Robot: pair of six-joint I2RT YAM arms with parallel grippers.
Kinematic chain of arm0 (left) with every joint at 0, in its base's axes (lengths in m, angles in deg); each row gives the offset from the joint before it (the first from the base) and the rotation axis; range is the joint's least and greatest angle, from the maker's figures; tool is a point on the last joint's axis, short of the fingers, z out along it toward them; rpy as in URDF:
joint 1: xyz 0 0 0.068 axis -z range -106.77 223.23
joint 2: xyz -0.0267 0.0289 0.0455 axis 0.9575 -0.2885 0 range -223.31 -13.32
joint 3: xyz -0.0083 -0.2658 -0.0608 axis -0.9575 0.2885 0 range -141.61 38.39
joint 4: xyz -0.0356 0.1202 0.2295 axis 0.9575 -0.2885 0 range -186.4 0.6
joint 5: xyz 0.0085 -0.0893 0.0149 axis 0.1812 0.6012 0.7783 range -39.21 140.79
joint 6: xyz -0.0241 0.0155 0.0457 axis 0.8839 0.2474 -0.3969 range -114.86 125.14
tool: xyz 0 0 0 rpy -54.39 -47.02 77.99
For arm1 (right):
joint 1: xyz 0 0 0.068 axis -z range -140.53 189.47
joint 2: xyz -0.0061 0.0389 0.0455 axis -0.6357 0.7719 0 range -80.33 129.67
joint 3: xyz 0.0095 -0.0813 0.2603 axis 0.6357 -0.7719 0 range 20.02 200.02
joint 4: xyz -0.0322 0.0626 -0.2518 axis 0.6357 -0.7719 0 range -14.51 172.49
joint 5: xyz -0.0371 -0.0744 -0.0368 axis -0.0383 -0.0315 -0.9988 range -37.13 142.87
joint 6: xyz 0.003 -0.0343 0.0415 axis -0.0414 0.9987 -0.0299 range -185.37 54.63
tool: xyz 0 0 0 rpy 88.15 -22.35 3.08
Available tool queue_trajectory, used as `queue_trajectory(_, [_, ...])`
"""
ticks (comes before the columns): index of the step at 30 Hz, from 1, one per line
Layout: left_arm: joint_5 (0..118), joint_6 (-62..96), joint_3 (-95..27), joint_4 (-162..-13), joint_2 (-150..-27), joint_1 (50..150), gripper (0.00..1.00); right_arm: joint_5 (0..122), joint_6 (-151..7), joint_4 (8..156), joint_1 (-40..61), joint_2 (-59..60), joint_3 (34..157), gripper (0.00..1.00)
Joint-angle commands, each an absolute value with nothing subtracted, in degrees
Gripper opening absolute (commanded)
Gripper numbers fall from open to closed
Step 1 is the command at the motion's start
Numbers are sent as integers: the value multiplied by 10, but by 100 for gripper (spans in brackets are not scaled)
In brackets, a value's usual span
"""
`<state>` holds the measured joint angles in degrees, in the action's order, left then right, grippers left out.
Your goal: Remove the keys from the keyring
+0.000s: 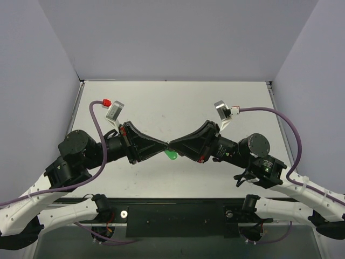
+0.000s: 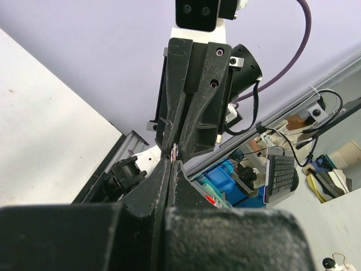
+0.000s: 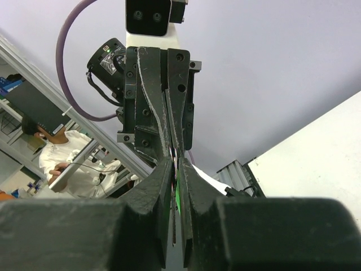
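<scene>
White table [image 1: 178, 102], lilac walls [image 1: 178, 38]: tip to tip.
Clamped shut at left gripper [image 1: 164, 144], slim grey key [image 2: 174, 151] at its tips; pinched in right gripper [image 1: 173, 145], translucent green keyring tag [image 1: 171, 156].

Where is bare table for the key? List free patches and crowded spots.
Free: the far half of the table, between back wall and arms; the near strip between arms and black bar. Crowded: the centre, where left end effector and right end effector meet at the green tag.

Bright green keyring [image 1: 172, 156], white table [image 1: 161, 102]
</scene>
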<state>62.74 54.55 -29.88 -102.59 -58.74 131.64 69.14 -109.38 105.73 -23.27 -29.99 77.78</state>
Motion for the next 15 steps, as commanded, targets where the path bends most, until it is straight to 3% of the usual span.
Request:
queue_trajectory(1, [621,546,-303,-1007,-586,1319,0,696,-1075,1078,-254,-289,797,5])
queue_trajectory(9, [616,543,-305,-1020,-587,1319,0,707,-1056,1053,-264,-285,806,0])
queue_trajectory(10, [616,537,-310,-1031,-587,1319,13,707,-1050,1039,-264,-286,808,0])
queue_trajectory(11, [615,533,-311,-1045,-585,1319,32,707,-1043,1031,-263,-288,811,0])
queue_trajectory(14, [601,513,-327,-1088,-577,1319,71,707,-1027,988,-264,-298,819,0])
queue_trajectory(15, [597,506,-334,-1120,-575,1319,79,709,-1019,976,-264,-302,824,0])
